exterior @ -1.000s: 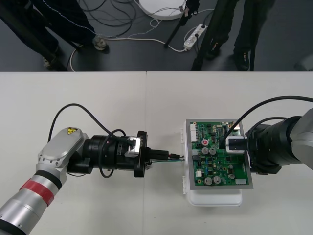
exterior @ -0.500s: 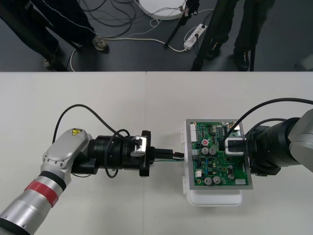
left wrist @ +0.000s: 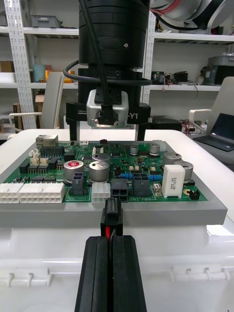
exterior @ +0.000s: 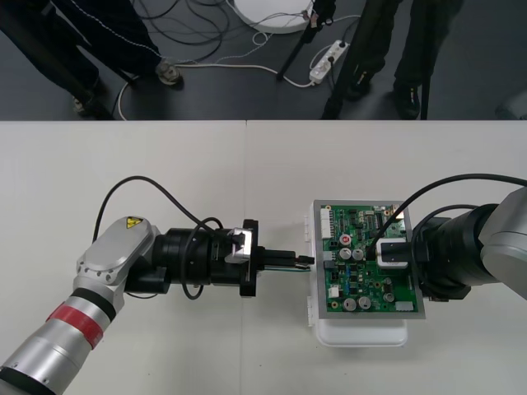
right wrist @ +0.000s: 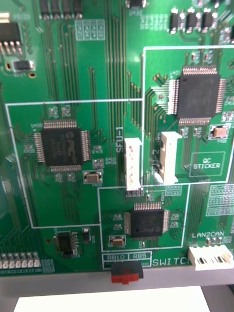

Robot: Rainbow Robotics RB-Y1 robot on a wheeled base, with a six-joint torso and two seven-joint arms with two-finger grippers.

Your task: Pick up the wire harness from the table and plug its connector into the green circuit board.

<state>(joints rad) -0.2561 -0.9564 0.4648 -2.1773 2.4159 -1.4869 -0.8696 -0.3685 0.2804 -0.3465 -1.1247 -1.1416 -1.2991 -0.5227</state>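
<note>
The green circuit board [exterior: 362,276] sits on its white base [exterior: 362,333] right of the table's middle. My left gripper [exterior: 303,262] is held level above the table, shut on the wire harness [exterior: 284,263]. The harness's black plug [left wrist: 111,214] sticks out past the shut fingers [left wrist: 127,273], with red wire behind it. The plug is at the board's near edge, just short of a black socket [left wrist: 119,190]. My right gripper [exterior: 394,255] hangs over the board's right part. Across the board its two fingers [left wrist: 141,132] stand apart. The board's chips and white connectors [right wrist: 132,163] lie close beneath it.
Tall capacitors [left wrist: 100,170] and a white relay block [left wrist: 173,180] stand on the board just behind the socket. White connectors [left wrist: 31,192] line the board's edge beside it. The table's far edge [exterior: 247,122] lies well beyond both arms.
My left gripper has slid right with the harness, bringing the plug from the gap to the board's left edge. The right gripper has hardly moved.
</note>
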